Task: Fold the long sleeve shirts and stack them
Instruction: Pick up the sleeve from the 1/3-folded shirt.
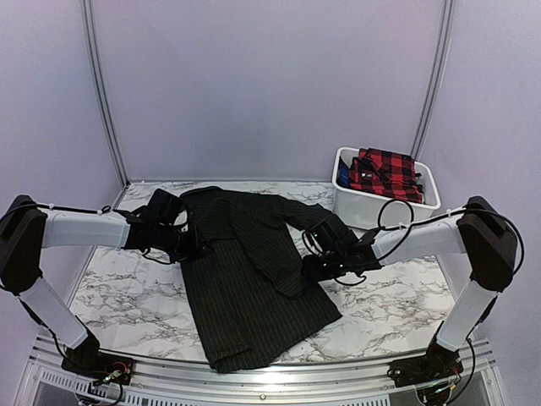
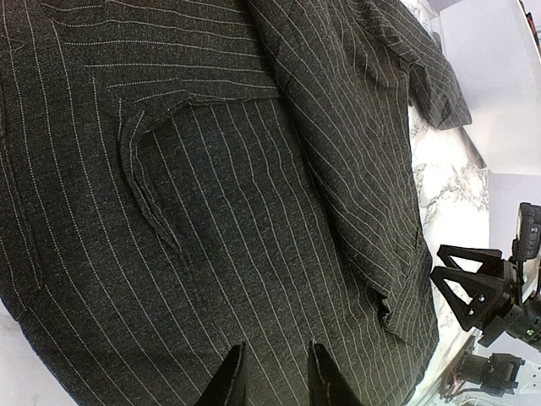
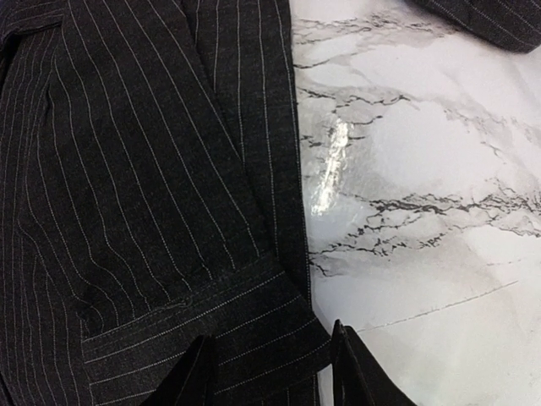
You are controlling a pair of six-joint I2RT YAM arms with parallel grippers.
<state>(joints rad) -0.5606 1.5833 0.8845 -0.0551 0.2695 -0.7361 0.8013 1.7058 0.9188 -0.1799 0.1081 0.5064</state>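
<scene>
The black pinstriped shirt (image 1: 245,279) lies spread flat at the centre of the marble table (image 1: 380,304), one sleeve folded across its front. The left gripper (image 2: 275,385) is over the shirt's left edge, fingers apart with cloth beneath. The right gripper (image 3: 270,376) is likewise spread, straddling the sleeve cuff (image 3: 211,330). The red-and-black plaid shirt (image 1: 387,172) lies in the white bin (image 1: 351,203) at the right rear.

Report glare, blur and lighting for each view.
Top external: even, soft light, the pinstriped shirt sharp, no hard shadows. Left wrist: the stripes crisp up close, no glare on the cloth. Right wrist: one bright glare patch on the marble table, with the cloth beside it in focus.
</scene>
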